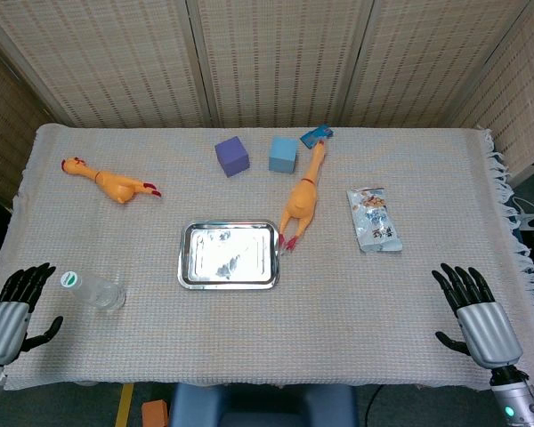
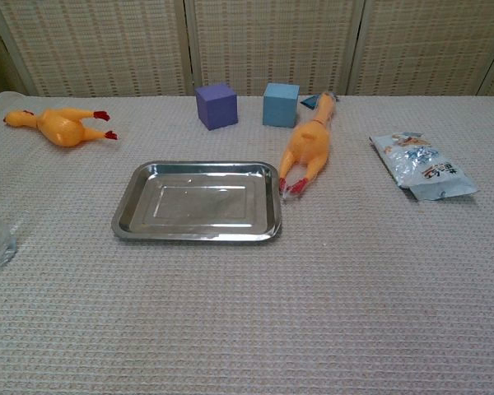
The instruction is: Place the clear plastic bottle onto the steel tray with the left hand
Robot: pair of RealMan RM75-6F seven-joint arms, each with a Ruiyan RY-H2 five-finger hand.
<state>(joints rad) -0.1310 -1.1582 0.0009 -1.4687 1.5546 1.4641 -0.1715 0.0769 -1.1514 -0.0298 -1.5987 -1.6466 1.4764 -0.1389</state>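
At the near left table edge, the left hand (image 1: 13, 311) hovers with fingers spread, empty, beside the clear plastic bottle (image 1: 93, 290) lying flat. Wrap it mid-body, then carry right to the bare steel tray (image 1: 229, 254). The right hand (image 1: 476, 313) idles spread, empty.

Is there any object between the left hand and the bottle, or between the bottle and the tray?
Nothing visible. The left hand is open beside the bottle, and only bare cloth lies between bottle and tray.
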